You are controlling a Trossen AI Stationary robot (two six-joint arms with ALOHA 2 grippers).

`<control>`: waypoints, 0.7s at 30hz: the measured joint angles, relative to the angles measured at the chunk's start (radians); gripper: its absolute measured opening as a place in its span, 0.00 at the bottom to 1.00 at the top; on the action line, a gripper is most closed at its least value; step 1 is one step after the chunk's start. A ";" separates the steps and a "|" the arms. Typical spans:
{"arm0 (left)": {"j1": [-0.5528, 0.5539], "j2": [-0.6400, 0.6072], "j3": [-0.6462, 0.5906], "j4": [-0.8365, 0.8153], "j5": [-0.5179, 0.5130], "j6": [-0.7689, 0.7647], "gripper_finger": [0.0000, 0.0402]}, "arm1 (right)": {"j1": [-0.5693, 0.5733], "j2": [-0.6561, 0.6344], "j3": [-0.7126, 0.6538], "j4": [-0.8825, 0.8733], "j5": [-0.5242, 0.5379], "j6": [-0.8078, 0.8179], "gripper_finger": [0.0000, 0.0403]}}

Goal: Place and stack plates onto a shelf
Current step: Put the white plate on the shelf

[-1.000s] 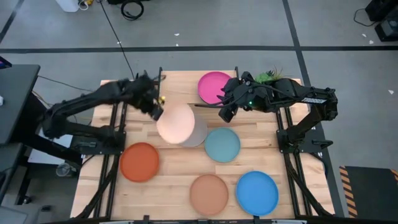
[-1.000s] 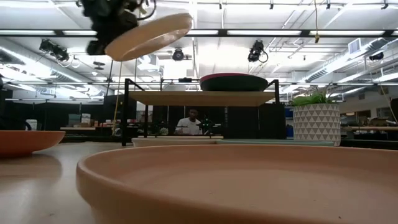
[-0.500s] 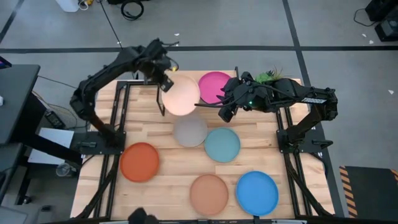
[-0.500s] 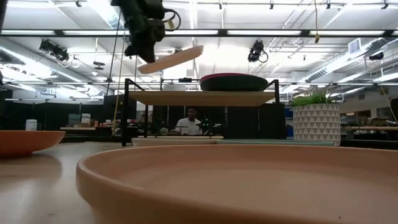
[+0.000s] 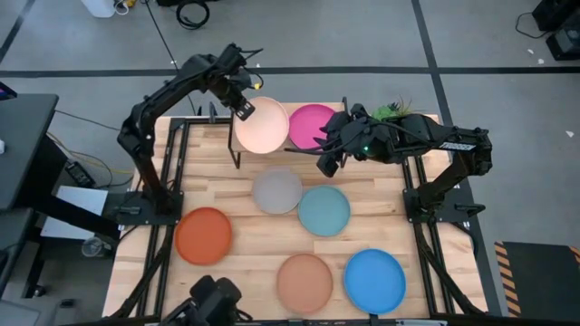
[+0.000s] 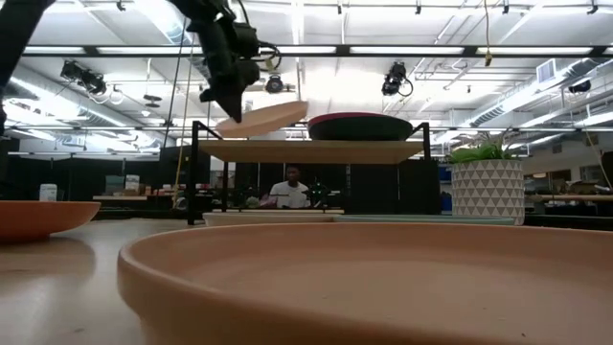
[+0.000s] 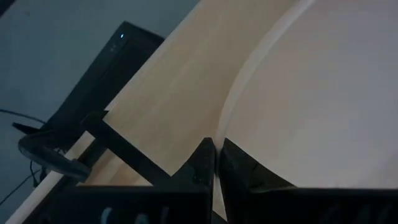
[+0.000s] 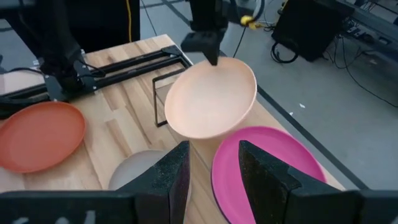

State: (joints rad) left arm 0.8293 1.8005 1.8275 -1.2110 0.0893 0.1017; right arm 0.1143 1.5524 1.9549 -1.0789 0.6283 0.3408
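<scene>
The cream plate (image 5: 262, 125) is clamped at its rim by the left jaws (image 5: 243, 108), tilted just above the shelf (image 6: 311, 150), beside the pink plate (image 5: 311, 125) lying there. The right jaws (image 8: 209, 180) hang open near the pink plate. Grey (image 5: 276, 191), teal (image 5: 323, 209) and orange (image 5: 203, 235) plates lie on the counter (image 5: 249, 240).

The left arm reaches from its base at the table's left edge up toward the far edge, its left gripper (image 5: 243, 109) raised above the table's far-left part with the fingers (image 7: 208, 163) pinched nearly together. The right arm stretches from the right edge leftward along the far side, bent at the elbow, and its right gripper (image 5: 326, 163) hangs with fingers (image 8: 171, 171) spread apart.
</scene>
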 joint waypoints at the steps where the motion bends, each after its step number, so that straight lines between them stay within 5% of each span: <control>1: 0.003 0.006 0.000 -0.001 0.000 0.000 0.04 | 0.000 0.000 0.000 0.005 0.000 0.000 0.36; 14: 0.005 0.066 0.000 -0.034 -0.006 -0.019 0.04 | 0.000 0.000 0.000 0.009 0.006 0.000 0.36; 21: 0.005 0.066 0.000 -0.020 -0.084 -0.012 0.18 | 0.000 0.000 0.000 0.009 0.006 0.000 0.36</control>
State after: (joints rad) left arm 0.8341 1.8660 1.8271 -1.2312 0.0052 0.0898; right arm 0.1143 1.5524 1.9549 -1.0702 0.6346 0.3405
